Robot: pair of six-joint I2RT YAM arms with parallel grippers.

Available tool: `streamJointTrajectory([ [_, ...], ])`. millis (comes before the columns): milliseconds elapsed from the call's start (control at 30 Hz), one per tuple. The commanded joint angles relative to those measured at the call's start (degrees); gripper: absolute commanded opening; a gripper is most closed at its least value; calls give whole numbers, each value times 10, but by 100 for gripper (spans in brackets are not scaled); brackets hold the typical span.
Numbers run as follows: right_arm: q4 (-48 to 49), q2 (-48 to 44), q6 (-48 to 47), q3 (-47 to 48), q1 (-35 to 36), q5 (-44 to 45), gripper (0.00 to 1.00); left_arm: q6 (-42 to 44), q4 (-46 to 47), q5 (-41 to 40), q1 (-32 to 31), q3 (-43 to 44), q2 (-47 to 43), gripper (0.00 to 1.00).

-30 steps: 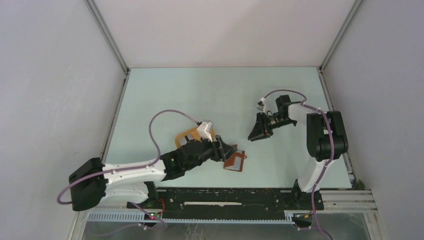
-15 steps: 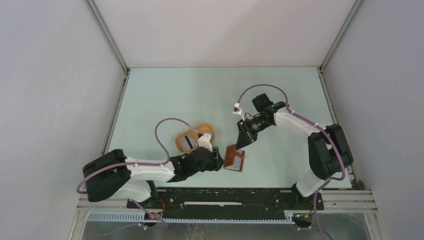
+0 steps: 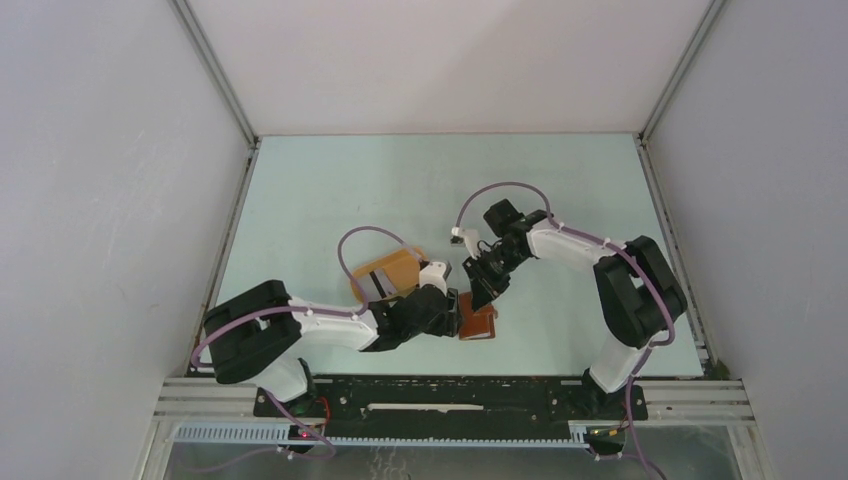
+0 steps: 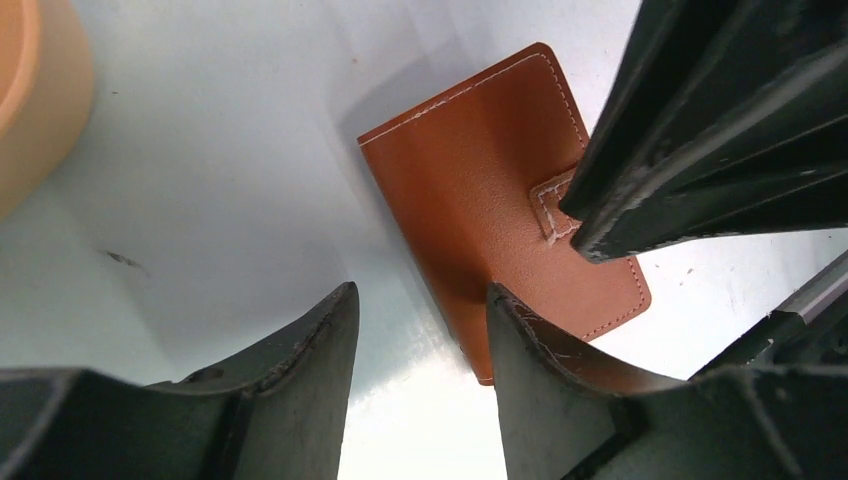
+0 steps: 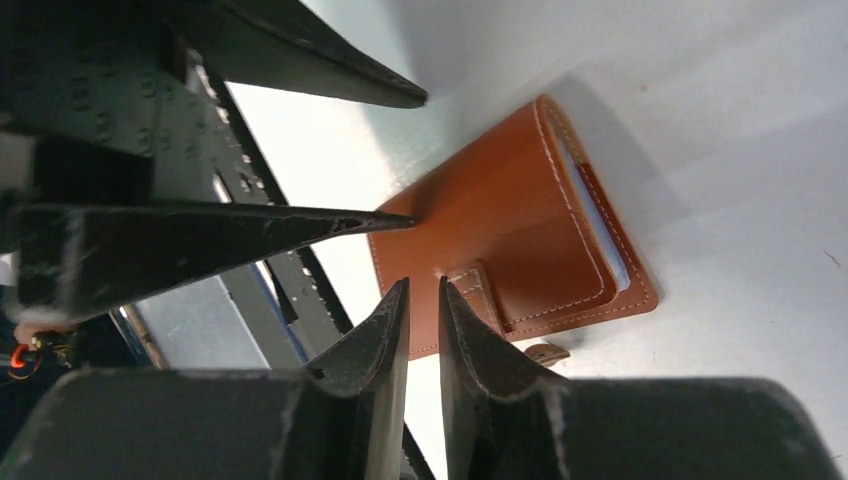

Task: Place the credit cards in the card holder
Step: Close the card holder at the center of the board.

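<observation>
Top view first. The card holder (image 3: pixel 478 324) lies folded shut on the table (image 3: pixel 330 190), down at six o'clock from the table's middle, close to the near edge. My left gripper (image 3: pixel 455 318) sits at its nine o'clock side, and my right gripper (image 3: pixel 486 297) hangs over its twelve o'clock edge. The orange tray (image 3: pixel 398 262) is at ten o'clock from the holder, partly under the left arm, with what looks like a grey card (image 3: pixel 373 285) in it.

Over to the left wrist. The card holder (image 4: pixel 480 190) lies brown side up, stitching plain to see. The left gripper (image 4: pixel 420 295) has its jaws apart with bare table between them, so nothing is grasped. One finger (image 4: pixel 540 390) overlaps the holder's near edge. The right arm's dark fingers (image 4: pixel 700 120) reach in from two o'clock, a tip at the strap tab (image 4: pixel 552 205).

Right wrist now. The right gripper (image 5: pixel 424 285) has its jaws drawn to a narrow slit just over the holder (image 5: pixel 500 210), beside the strap tab (image 5: pixel 470 280). Whether they pinch it, I cannot tell. A pale sliver shows along the holder's three o'clock edge.
</observation>
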Motion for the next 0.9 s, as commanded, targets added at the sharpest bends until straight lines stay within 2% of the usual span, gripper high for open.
streamJointTrajectory([
  [0, -9, 21, 2, 24, 6, 78, 24, 9, -17, -5, -2, 21, 8, 55],
  [100, -18, 43, 4, 25, 3, 103, 24, 1, -17, -12, -2, 20, 8, 57],
  [200, -22, 58, 5, 27, 2, 124, 23, -16, 0, -11, -1, 8, -1, 62],
  [300, -28, 73, 4, 29, 1, 140, 23, -45, 54, 15, 7, -24, -14, 68],
  [433, -33, 86, 1, 30, -2, 151, 21, -96, 139, 59, 20, -68, -14, 71],
  [733, -45, 103, -4, 33, -9, 154, 20, -184, 274, 126, 31, -89, 66, 72],
  [867, -49, 103, -6, 33, -17, 147, 19, -201, 292, 135, 34, -83, 97, 70],
])
